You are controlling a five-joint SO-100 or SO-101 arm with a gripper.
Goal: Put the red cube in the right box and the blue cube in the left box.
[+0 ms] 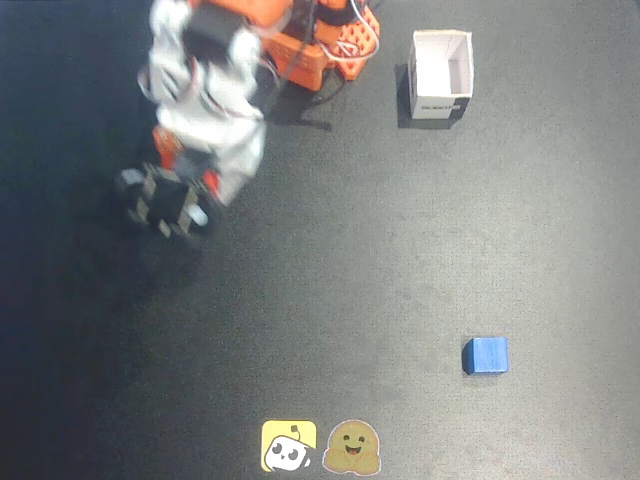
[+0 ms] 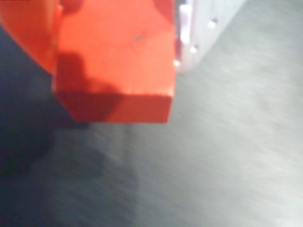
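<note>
Up close, in the wrist view the red cube (image 2: 113, 61) sits at the top of the frame, plain-faced, clamped by the gripper (image 1: 165, 208); in the fixed view the blue cube (image 1: 486, 355) sits low right on bare dark table (image 1: 330, 300); one white box (image 1: 441, 74) stands at the top edge.

The fixed view looks straight down on the dark table (image 1: 400, 250); the wrist view hovers close above it.
</note>
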